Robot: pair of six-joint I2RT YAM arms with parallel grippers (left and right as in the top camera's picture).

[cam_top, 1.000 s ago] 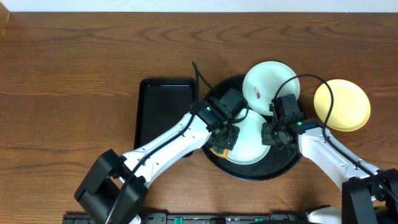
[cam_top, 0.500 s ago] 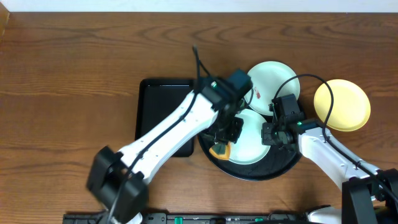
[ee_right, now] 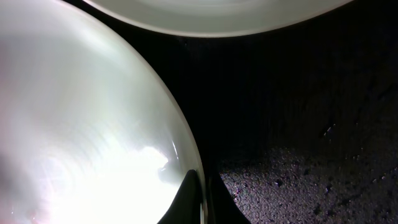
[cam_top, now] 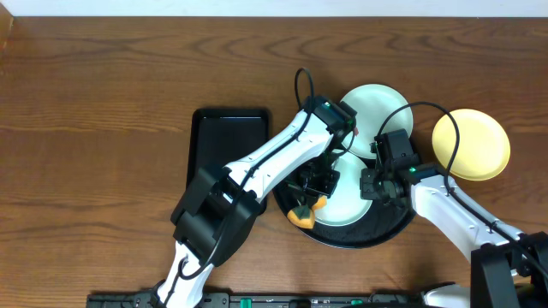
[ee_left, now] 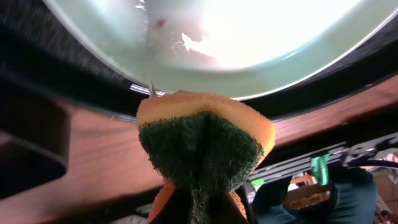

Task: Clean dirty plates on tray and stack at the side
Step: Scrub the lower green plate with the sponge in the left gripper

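Observation:
The round black tray (cam_top: 390, 224) holds a pale mint plate (cam_top: 347, 198). A second mint plate (cam_top: 372, 107) with a red smear overlaps the tray's far rim. A pale yellow plate (cam_top: 471, 144) lies on the table to the right. My left gripper (cam_top: 309, 202) is shut on an orange sponge (cam_top: 301, 215) with a green scouring face (ee_left: 202, 152), at the near-left rim of the tray's plate (ee_left: 261, 37). My right gripper (cam_top: 369, 184) is shut on that plate's right rim (ee_right: 186, 155), one finger (ee_right: 186, 202) above it and one below.
A smaller rectangular black tray (cam_top: 227, 154) lies left of the round one, partly under my left arm. The left arm arches over the round tray's left half. The tray's dark floor (ee_right: 298, 124) is flecked with droplets.
My left arm has swung up and to the right over the tray, its elbow now near the rectangular tray's near end. The sponge stays at the plate's near-left edge. The right arm has not moved.

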